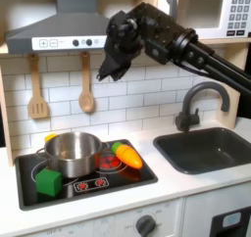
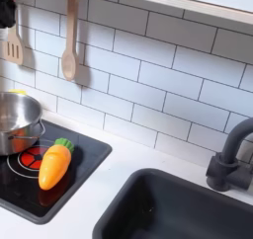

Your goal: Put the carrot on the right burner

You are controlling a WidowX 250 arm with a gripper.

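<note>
gripper sits high in the upper middle of the first exterior view, in front of the tiled wall; fingers point down, can't tell if they're apart or closed. carrot lies well below it and slightly toward the frame's right, flat on the red burner ring at the right end of the black cooktop, just beside the steel pot. In the second exterior view the carrot runs diagonally, green top toward upper right, tip toward lower left. Glossy tapered plastic, likely slippery; green cube sits at lower left, wooden utensils hang on the wall
</note>
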